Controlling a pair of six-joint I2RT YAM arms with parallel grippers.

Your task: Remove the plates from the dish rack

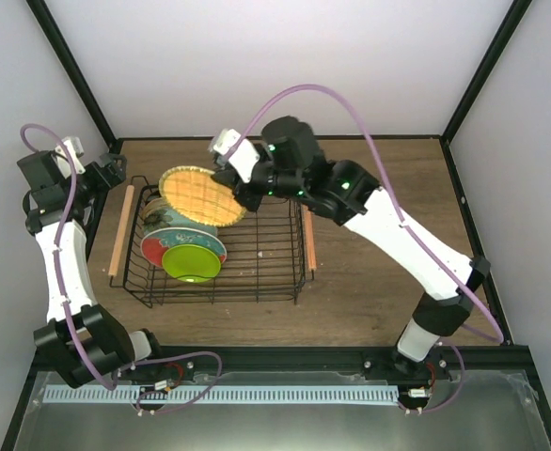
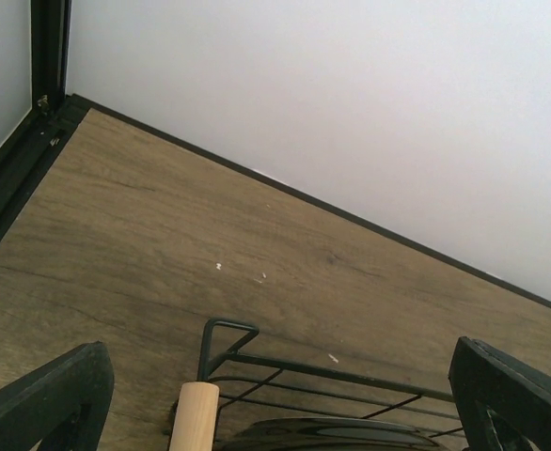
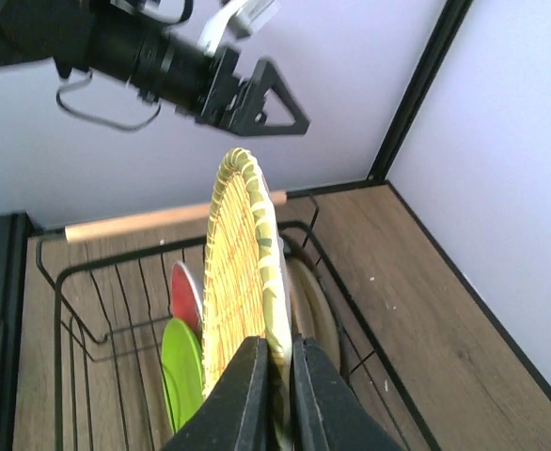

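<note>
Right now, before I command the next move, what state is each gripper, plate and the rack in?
right gripper, shut on the orange gridded plate at its rim.
left gripper, open, holding nothing.
orange gridded plate, held on edge over the dish rack.
lime-green plate, in the dish rack.
dish rack, upright, not yet emptied.

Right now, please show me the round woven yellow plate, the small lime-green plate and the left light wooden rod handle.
round woven yellow plate (image 1: 198,195): top view, middle of its gridded face.
small lime-green plate (image 1: 191,261): top view, centre of its face.
left light wooden rod handle (image 1: 120,231): top view, midway along the rod.
</note>
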